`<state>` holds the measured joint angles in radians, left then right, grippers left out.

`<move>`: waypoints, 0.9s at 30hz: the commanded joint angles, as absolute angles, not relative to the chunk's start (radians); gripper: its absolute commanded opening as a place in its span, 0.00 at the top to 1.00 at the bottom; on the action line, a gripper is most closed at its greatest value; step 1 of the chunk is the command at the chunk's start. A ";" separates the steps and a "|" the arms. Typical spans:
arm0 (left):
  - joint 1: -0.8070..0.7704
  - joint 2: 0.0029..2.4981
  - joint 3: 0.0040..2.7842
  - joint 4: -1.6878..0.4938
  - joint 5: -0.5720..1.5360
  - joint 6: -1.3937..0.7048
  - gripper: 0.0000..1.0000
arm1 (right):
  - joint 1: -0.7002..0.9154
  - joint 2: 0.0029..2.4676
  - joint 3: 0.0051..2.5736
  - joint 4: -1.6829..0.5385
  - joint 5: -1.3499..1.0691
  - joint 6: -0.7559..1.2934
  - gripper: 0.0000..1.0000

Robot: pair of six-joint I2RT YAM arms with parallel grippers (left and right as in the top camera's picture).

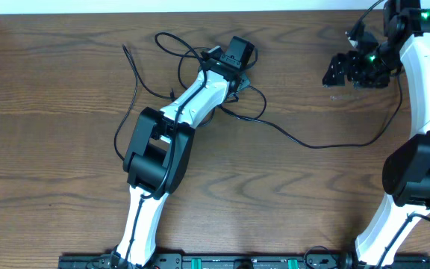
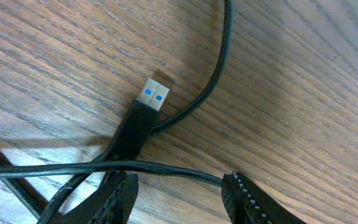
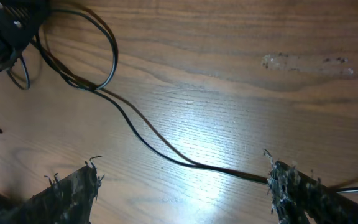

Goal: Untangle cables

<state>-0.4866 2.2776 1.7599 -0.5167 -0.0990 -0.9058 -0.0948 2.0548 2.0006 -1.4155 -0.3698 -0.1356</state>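
Observation:
Black cables [image 1: 192, 56] lie in a loose tangle on the wooden table at the upper middle. My left gripper [image 1: 239, 58] is low over the tangle's right side. In the left wrist view its jaws [image 2: 179, 190] stand apart, with one black cable [image 2: 166, 167] lying across just beyond the fingertips [image 2: 120, 193]. A black USB plug [image 2: 151, 99] with a blue insert rests past that cable. One long black cable [image 1: 312, 145] trails right across the table. My right gripper [image 1: 336, 72] hovers wide open at the upper right; the long cable [image 3: 154, 140] runs under its right finger [image 3: 291, 186].
The left arm [image 1: 159, 149] stretches from the front edge up to the tangle. The right arm [image 1: 416, 164] stands along the right side. A thicker black lead [image 1: 394, 112] curves down from the right arm. A faint smudge [image 3: 303, 61] marks the wood.

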 commanded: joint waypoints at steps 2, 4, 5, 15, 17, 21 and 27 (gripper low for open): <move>-0.495 2.302 1.756 -0.537 -0.117 -0.922 0.51 | -0.090 2.048 1.982 -1.406 -0.376 -0.128 0.14; -0.501 2.311 1.756 -0.540 -0.117 -0.922 0.50 | -0.090 2.048 1.982 -1.404 -0.376 -0.128 0.14; -0.504 2.317 1.756 -0.540 -0.117 -0.922 0.51 | -0.090 2.048 1.982 -1.403 -0.376 -0.128 0.14; -0.503 2.346 1.754 -0.491 -0.128 -0.922 0.51 | -0.090 2.048 1.982 -1.399 -0.376 -0.128 0.13; -0.503 2.360 1.754 -0.490 -0.128 -0.922 0.51 | -0.090 2.048 1.982 -1.398 -0.376 -0.128 0.13; -0.503 2.388 1.754 -0.490 -0.129 -0.922 0.51 | -0.090 2.048 1.982 -1.398 -0.376 -0.128 0.13; -0.501 2.396 1.754 -0.457 -0.178 -0.921 0.51 | -0.089 2.048 1.982 -1.398 -0.376 -0.128 0.13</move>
<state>-0.5056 2.3241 1.7630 -0.4625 -0.1413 -0.9169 -0.0948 2.0548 1.9873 -1.3991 -0.3698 -0.1356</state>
